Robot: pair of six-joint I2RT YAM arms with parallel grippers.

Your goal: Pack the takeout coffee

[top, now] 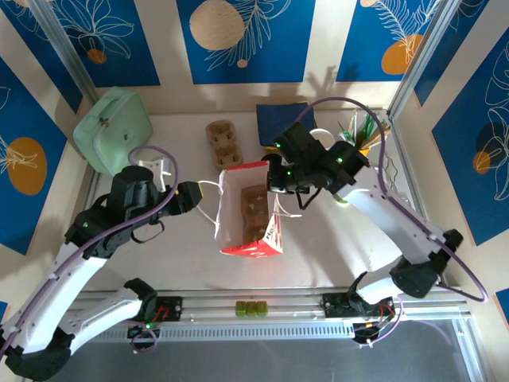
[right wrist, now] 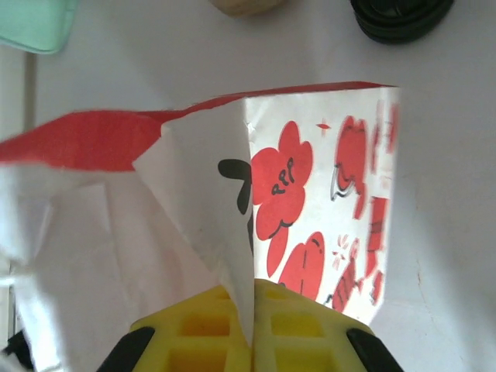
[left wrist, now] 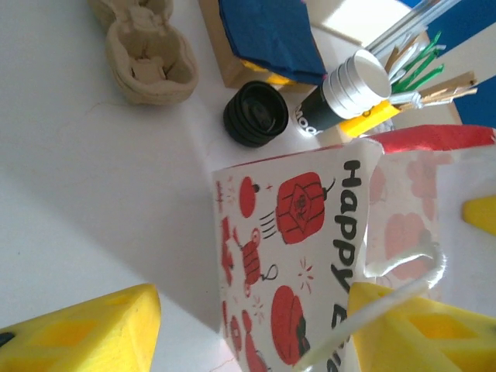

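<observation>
A white paper bag (top: pixel 262 239) with red print stands open in the middle of the table, with a brown cup carrier (top: pixel 254 208) inside it. My right gripper (top: pixel 274 181) is at the bag's right rim, its yellow fingers (right wrist: pixel 310 329) pressed flat together on the paper wall (right wrist: pixel 209 194). My left gripper (top: pixel 199 195) is open at the bag's left side. Its jaws straddle the printed corner (left wrist: pixel 287 256), and the white cord handle (left wrist: pixel 403 283) lies across the right finger (left wrist: pixel 422 329). The takeout coffee is hidden from view.
A mint green case (top: pixel 115 131) sits at the back left. A cardboard cup carrier (top: pixel 224 143) and a blue box (top: pixel 282 123) lie behind the bag. Black lids (left wrist: pixel 256 114), a stack of white cups (left wrist: pixel 349 89) and stirrers (top: pixel 362 131) crowd the back right.
</observation>
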